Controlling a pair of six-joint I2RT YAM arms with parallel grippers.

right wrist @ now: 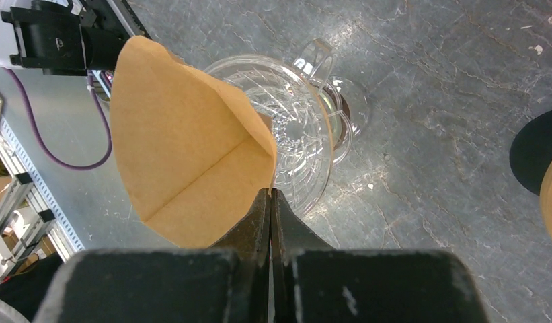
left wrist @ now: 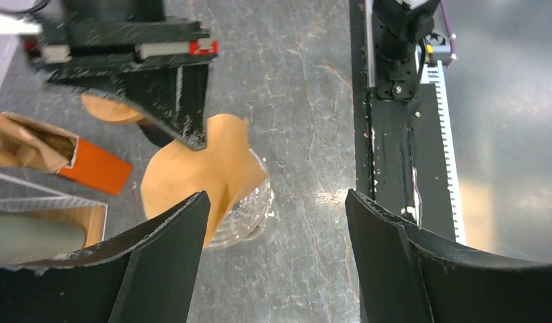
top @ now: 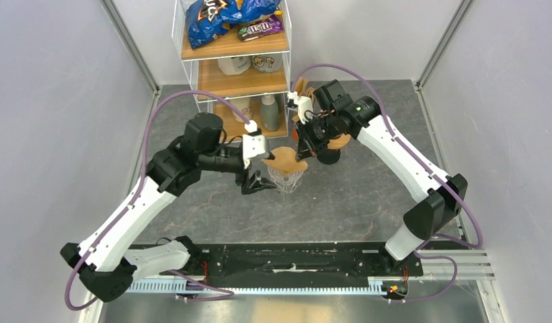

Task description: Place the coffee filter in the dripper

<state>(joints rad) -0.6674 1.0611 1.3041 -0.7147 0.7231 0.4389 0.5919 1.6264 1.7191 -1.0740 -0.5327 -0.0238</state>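
Observation:
The brown paper coffee filter (right wrist: pixel 185 155) hangs folded in a cone, pinched at its edge by my right gripper (right wrist: pixel 270 192), which is shut on it. Just under it, the clear glass dripper (right wrist: pixel 300 128) stands upright on the grey table. The filter (top: pixel 283 161) covers the far part of the dripper's (top: pixel 288 180) rim in the top view. My left gripper (left wrist: pixel 278 202) is open and empty, higher than the dripper (left wrist: pixel 249 215), on its left; the filter (left wrist: pixel 199 171) shows past its left finger.
A wire and wood shelf (top: pixel 234 47) with snack bags and bottles stands at the back. An orange-ended box (left wrist: pixel 91 165) lies near the shelf. A round wooden piece on a black base (right wrist: pixel 542 161) sits right of the dripper. A black rail (top: pixel 286 259) lines the near edge.

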